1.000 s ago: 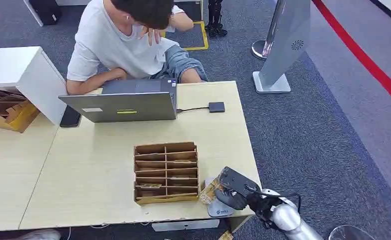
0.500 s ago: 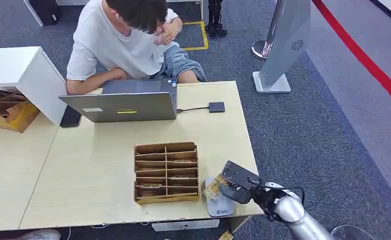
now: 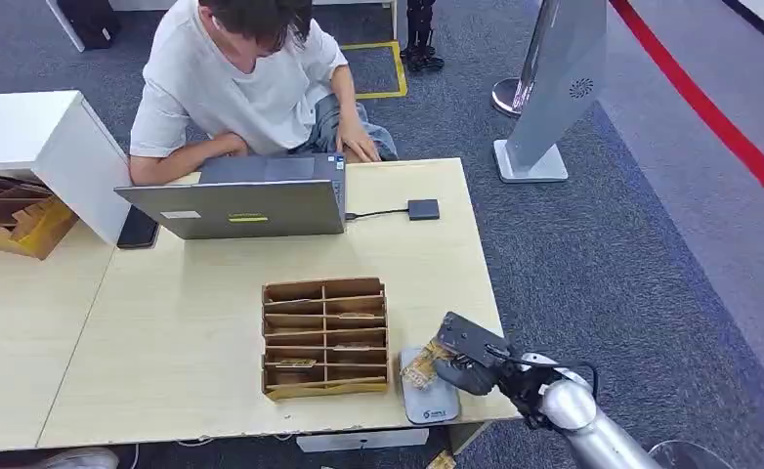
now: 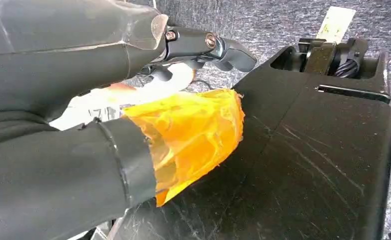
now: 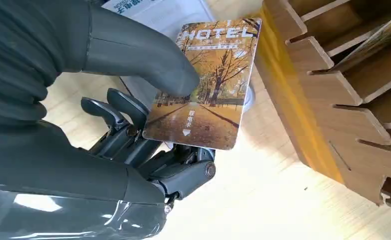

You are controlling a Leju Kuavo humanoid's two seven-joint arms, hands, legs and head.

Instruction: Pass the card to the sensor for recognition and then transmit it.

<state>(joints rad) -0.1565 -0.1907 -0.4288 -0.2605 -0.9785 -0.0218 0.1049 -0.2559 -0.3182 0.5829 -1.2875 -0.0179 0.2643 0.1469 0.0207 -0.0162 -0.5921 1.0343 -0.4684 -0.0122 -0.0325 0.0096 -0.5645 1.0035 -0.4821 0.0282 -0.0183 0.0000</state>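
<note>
My right hand (image 3: 468, 360) pinches a hotel card (image 3: 420, 367) with an autumn-tree picture just above the grey-white card sensor (image 3: 429, 402) at the table's front right corner. In the right wrist view the thumb presses on the card (image 5: 208, 95) face, dark fingers (image 5: 128, 130) support it from below, and the sensor (image 5: 158, 12) lies behind it. My left hand (image 4: 73, 65) hangs low, holding nothing, its fingers apart; orange tape wraps its thumb.
A cardboard slot organizer (image 3: 325, 337) with several cards stands just left of the sensor. A person (image 3: 251, 88) sits behind an open laptop (image 3: 241, 200) at the far edge. A small dark adapter (image 3: 423, 209) and a phone (image 3: 138, 229) lie on the table.
My right hand has edged slightly right and away with the card, still over the sensor. The person's hand has dropped from the head to near the table edge.
</note>
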